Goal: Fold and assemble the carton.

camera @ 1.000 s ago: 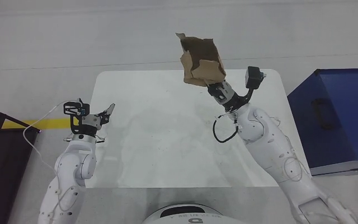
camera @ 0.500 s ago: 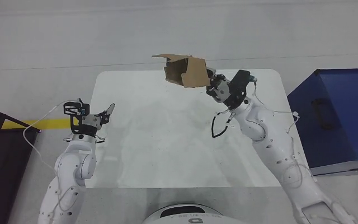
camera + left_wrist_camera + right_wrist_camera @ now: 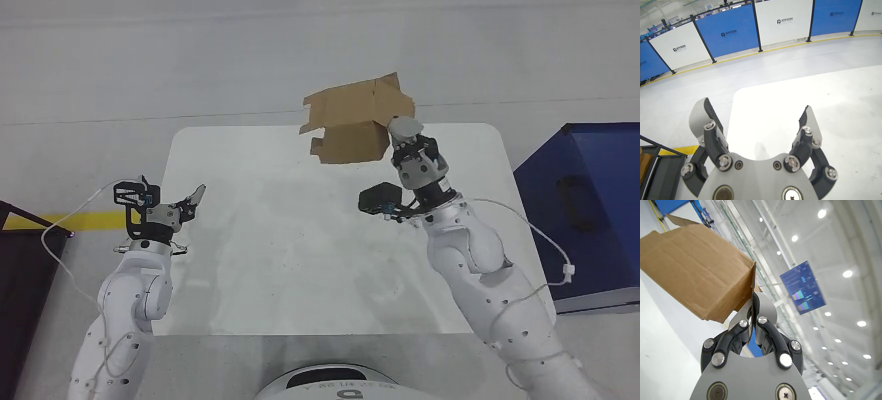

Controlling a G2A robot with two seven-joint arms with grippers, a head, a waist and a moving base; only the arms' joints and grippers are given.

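1. The right pincer is pressed together on 1 thin cardboard edge of the carton. The edge runs down between its 2 fingers, which touch it on both sides.
2. In the top view the right pincer sits at the carton's right end. The carton hangs in the air over the far edge of the worktop, toward its right side.
3. The carton is brown, part-formed and lying on its side, with loose flaps sticking out at the far end and ragged edges near the grip.
4. The left pincer is spread wide and holds nothing. 1 finger is over the worktop and the other over the floor beside its left edge.
5. From above, the left pincer is at the worktop's left edge, well apart from the carton.
6. No label or writing can be made out on the carton.
7. White and blue panels behind the worktop each carry a small dark logo with lettering. A yellow line runs along the floor before them.
8. A blue screen with coloured bars hangs under the ceiling, its text too small to read.
9. A dark blue bin stands on the floor to the right of the worktop.
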